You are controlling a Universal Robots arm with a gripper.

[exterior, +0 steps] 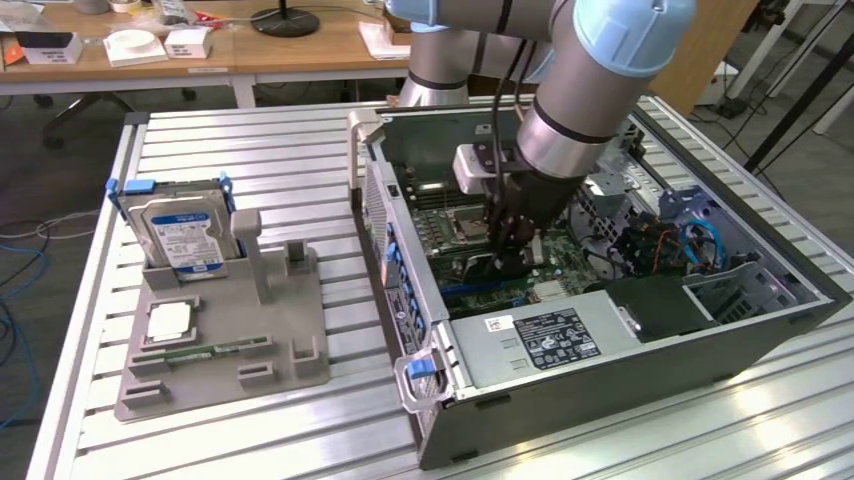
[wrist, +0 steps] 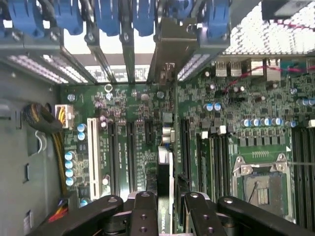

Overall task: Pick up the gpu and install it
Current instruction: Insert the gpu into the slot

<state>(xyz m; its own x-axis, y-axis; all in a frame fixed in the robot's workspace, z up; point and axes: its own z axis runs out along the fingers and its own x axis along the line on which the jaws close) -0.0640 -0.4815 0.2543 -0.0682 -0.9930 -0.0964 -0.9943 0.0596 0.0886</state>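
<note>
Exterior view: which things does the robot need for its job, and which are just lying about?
For the job: gpu, gripper holding it, computer case, motherboard.
Lying about: hard drive, memory stick, square chip, grey holder.

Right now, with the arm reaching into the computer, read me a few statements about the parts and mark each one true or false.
1. The hard drive stands upright in the grey stand. True.
2. A side panel covers the computer case. False: the case is open and the motherboard is exposed.
3. The gpu lies on the stand. False: it is inside the case, edge-on over the motherboard, between the jaws.
4. The memory stick lies flat on the stand. True.
</note>
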